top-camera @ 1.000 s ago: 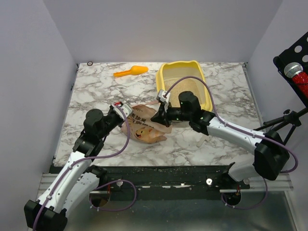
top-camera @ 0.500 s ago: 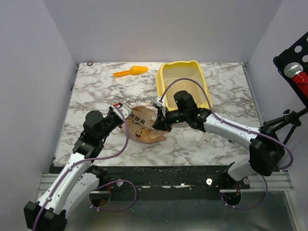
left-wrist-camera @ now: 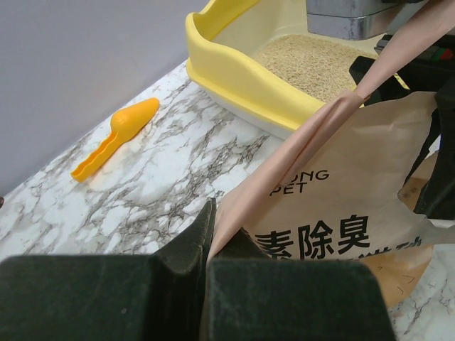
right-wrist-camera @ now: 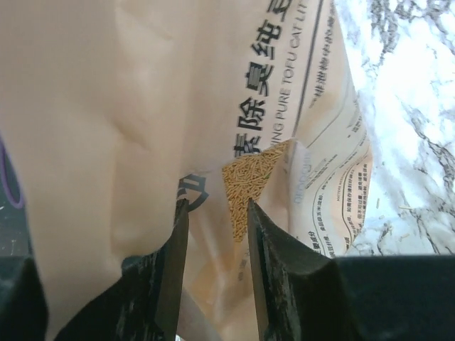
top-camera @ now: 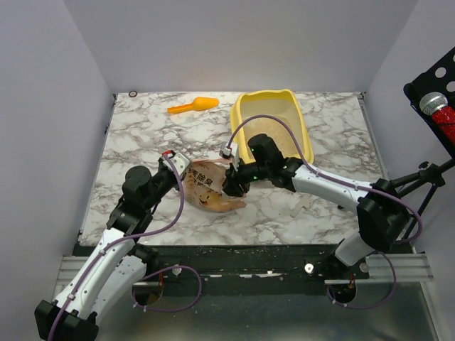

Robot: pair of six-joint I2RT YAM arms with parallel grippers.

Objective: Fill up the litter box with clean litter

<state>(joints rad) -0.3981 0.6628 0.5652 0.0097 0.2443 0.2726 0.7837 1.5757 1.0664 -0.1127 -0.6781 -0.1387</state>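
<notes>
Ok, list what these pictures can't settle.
- Top view: near end of the large yellow plastic litter box, behind the right arm.
- Every view: how full the pinkish-tan printed plastic bag is; it is opaque.
- Right wrist view: whether the right gripper touches the bag; too close.
- Left wrist view: the bag's lower print, behind the left gripper.
</notes>
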